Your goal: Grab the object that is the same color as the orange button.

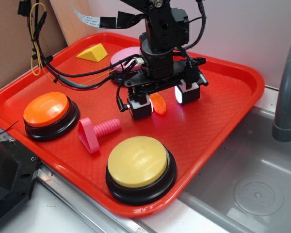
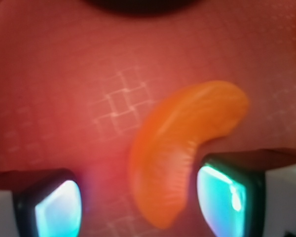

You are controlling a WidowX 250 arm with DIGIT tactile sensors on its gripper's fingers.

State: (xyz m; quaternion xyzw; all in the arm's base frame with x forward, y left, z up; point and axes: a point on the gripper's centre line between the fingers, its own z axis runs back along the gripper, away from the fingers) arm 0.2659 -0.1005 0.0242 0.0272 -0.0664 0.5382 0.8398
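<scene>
Orange crescent (image 1: 158, 103) between the gripper (image 1: 164, 102) fingers, on the tray floor. Jaws spread, one pad (image 2: 56, 207) well clear on the left of the wrist view, the other pad (image 2: 222, 195) just beside or touching the crescent's inner curve; cannot tell which. Not visibly pinched from both sides. Resting on the tray, not lifted off it.

Crescent (image 2: 180, 153) glossy, plastic-looking, shaped like a mandarin segment, faint ridged lines across its body, curving from lower centre up toward the right in the wrist view. Pads glowing pale cyan, set in black housings on white blocks.

Red tray (image 1: 233, 111) with rounded corners, raised rim and a fine grid texture on its floor, next to a grey sink (image 1: 262, 179) with a grey faucet (image 1: 287, 92).

On the tray:
- orange button (image 1: 46, 109), flat-domed top on a black round base, near the left edge, well apart from the gripper
- yellow button (image 1: 137, 161), same build, at the front edge
- pink button (image 1: 123, 59), mostly hidden behind the arm and cables
- pink peg (image 1: 97, 131) with a ribbed shaft and flat broad head, lying on its side between the orange and yellow buttons
- yellow wedge (image 1: 93, 52) at the far side, near the back rim
</scene>
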